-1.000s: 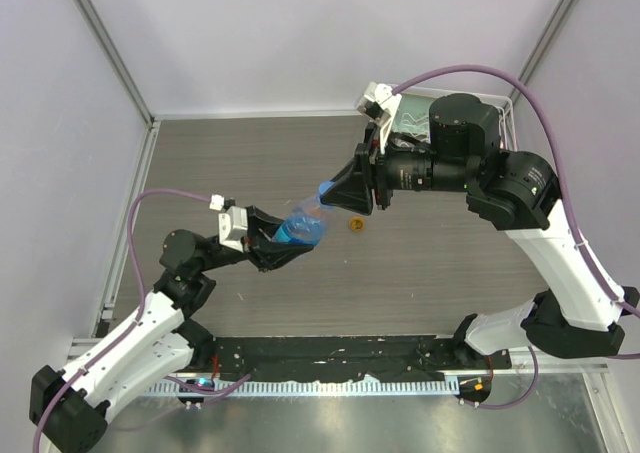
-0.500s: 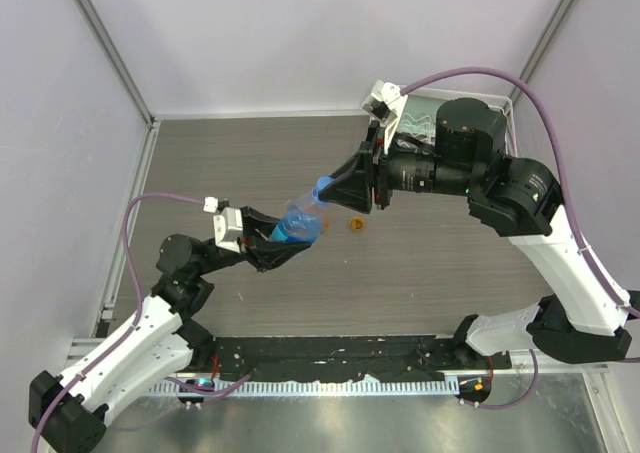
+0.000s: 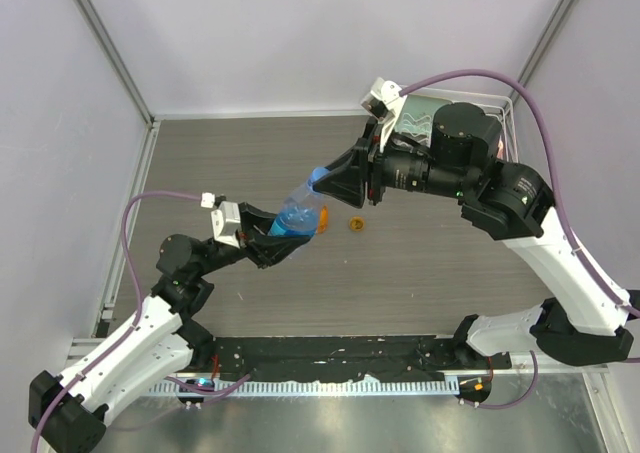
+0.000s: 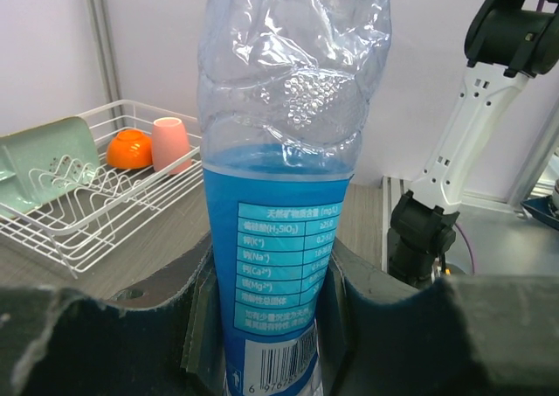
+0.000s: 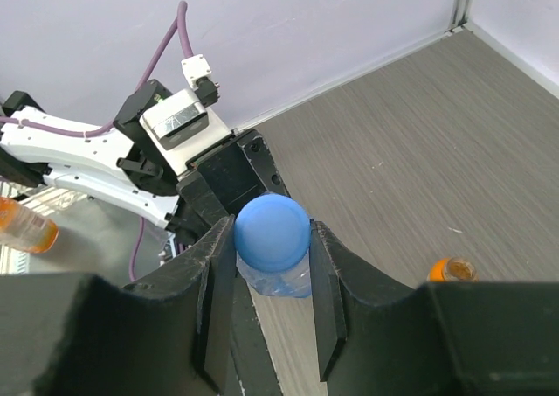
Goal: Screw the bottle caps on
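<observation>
We judge the crinkly bottle (image 3: 298, 214) crushable, so the left pincer (image 3: 281, 236) pinches its fuller labelled middle, the right pincer (image 5: 272, 254) seemingly pinching the blue cap (image 5: 272, 228).

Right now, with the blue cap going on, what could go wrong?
1. The clear bottle is crumpled thin plastic, gripped in mid-air by the left jaws at its label; twisting may spin or buckle it.
2. It is tilted; the blue cap between the right jaws may cross-thread if misaligned.
3. The orange cap lies loose on the table nearby; a slip could knock it away.
</observation>
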### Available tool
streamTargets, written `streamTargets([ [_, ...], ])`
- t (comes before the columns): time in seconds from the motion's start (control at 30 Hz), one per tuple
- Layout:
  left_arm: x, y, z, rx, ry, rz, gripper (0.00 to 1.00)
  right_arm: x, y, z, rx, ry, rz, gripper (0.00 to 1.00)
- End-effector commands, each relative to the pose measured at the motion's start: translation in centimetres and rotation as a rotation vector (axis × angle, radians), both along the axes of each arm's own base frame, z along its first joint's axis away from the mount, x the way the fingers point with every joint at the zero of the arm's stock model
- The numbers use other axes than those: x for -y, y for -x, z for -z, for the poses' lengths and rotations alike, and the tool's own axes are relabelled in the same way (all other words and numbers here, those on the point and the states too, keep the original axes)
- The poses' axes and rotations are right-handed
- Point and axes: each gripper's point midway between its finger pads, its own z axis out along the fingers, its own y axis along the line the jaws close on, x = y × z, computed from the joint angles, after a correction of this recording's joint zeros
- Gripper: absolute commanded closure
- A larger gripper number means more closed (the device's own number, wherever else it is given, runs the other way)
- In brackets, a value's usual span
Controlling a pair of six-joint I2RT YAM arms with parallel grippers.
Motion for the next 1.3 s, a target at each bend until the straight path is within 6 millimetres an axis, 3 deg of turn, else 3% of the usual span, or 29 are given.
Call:
streamTargets([
  [0.0,-1.4,-2.4,-2.5,-0.036,0.111,-0.145,1.00,0.0,1.5,1.0,-0.001,0.041,-0.028,0.81],
  [0.43,-1.1,-1.6,-2.6,0.069,0.073,-0.114,1.00,-1.9,1.4,2.2,-0.056,0.107,-0.048,0.84],
  [0.6,-0.9,-1.4,-2.0,0.125,0.044,-0.103,1.00,-2.2,2.5,2.6,-0.085,0.152,-0.076,0.87],
  [0.83,-0.8,-1.1,-1.1,0.182,-0.003,-0.094,1.00,-3.5,4.2,4.9,-0.108,0.294,-0.099,0.90],
  [1.27,-1.4,-1.6,-1.9,0.065,0.044,-0.139,1.00,-3.2,3.6,7.3,-0.100,0.412,-0.026,0.91],
])
